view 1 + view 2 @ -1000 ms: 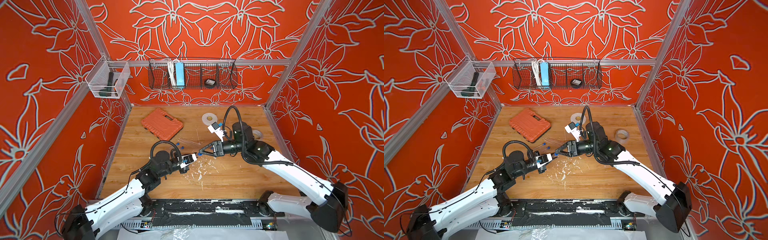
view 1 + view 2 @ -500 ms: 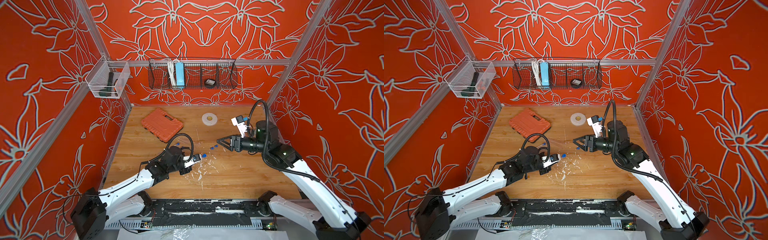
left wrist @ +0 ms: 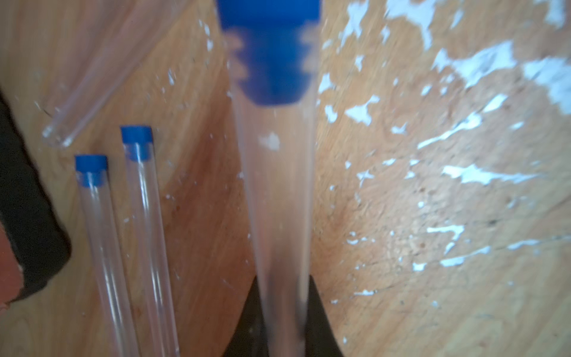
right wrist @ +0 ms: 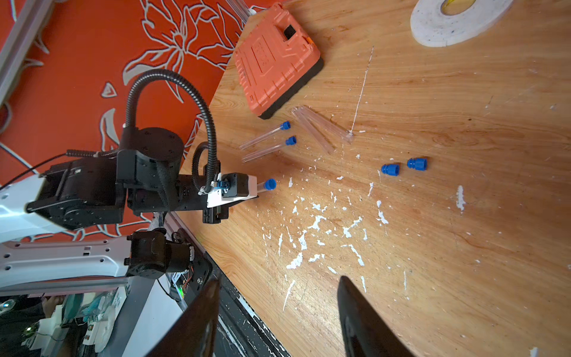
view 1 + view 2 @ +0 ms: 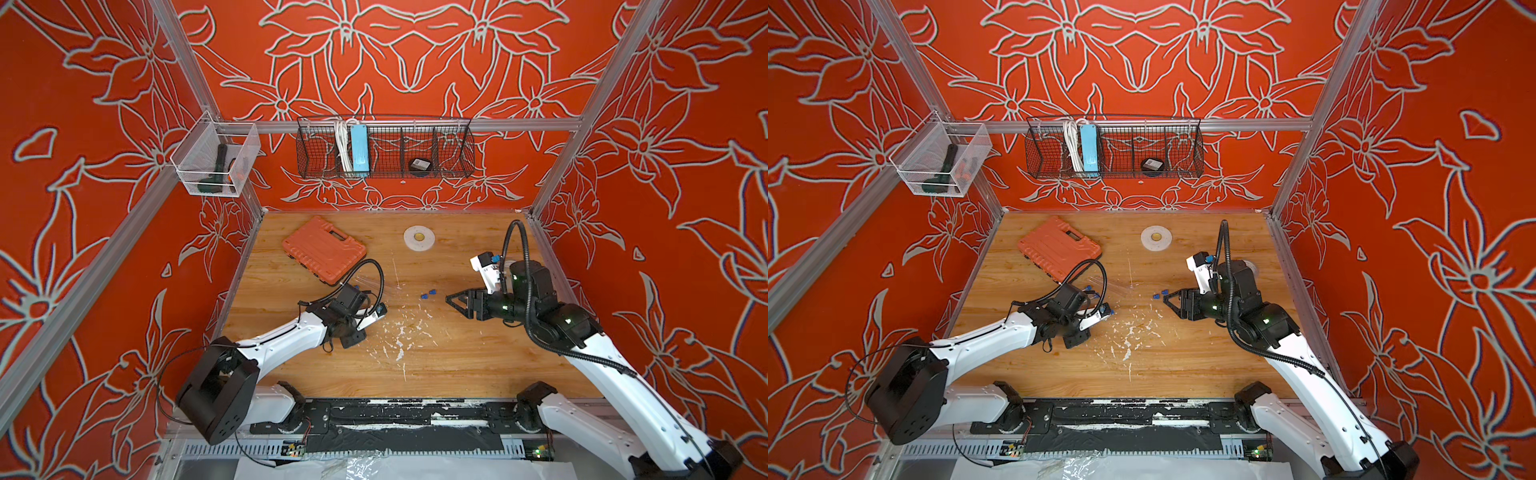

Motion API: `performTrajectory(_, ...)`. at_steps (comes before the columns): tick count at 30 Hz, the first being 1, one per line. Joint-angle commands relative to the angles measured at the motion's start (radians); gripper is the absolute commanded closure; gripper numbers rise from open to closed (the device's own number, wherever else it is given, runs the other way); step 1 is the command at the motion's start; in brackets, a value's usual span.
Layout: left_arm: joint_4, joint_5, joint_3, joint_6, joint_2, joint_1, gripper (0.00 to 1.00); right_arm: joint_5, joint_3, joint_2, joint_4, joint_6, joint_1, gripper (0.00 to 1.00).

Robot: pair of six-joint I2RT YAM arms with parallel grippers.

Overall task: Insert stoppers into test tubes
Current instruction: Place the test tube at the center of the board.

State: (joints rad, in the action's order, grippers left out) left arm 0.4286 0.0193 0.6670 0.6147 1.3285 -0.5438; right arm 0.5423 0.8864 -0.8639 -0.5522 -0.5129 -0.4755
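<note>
Your left gripper (image 3: 282, 304) pinches a stoppered test tube (image 3: 278, 201), likely to set beside finished tubes (image 3: 146, 216); your right gripper (image 4: 278, 279), spread, faces loose stoppers (image 4: 391, 169).

On the wooden table (image 5: 478, 357), flecked with white paint (image 5: 400, 332), an orange tool case (image 5: 324, 249) lies apart from a white tape roll (image 5: 419, 238), while on the red flowered walls (image 5: 415, 62) a black wire basket (image 5: 453, 143) holds a blue power strip (image 5: 359, 147) beside a white cable (image 5: 341, 143) and a clear bin (image 5: 191, 164) holds a dark tool (image 5: 219, 164)
</note>
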Motion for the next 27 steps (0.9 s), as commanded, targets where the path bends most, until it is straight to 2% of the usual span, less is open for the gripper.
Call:
performTrajectory(1, 0.105, 0.047, 0.037, 0.013, 0.025, 0.024, 0.96, 0.002, -0.014, 0.017, 0.002, 0.030, 0.009, 0.39)
performTrajectory(12, 0.201, 0.039, 0.130, 0.051, 0.188, 0.117, 0.93, 0.047, -0.056, 0.044, 0.036, 0.036, 0.011, 0.39)
performTrajectory(19, 0.200, 0.046, 0.171, 0.036, 0.288, 0.123, 0.86, 0.056, -0.072, 0.063, 0.028, 0.039, 0.011, 0.39)
performTrajectory(27, 0.181, 0.045, 0.178, 0.043, 0.303, 0.127, 0.78, 0.056, -0.076, 0.065, 0.021, 0.043, 0.011, 0.39)
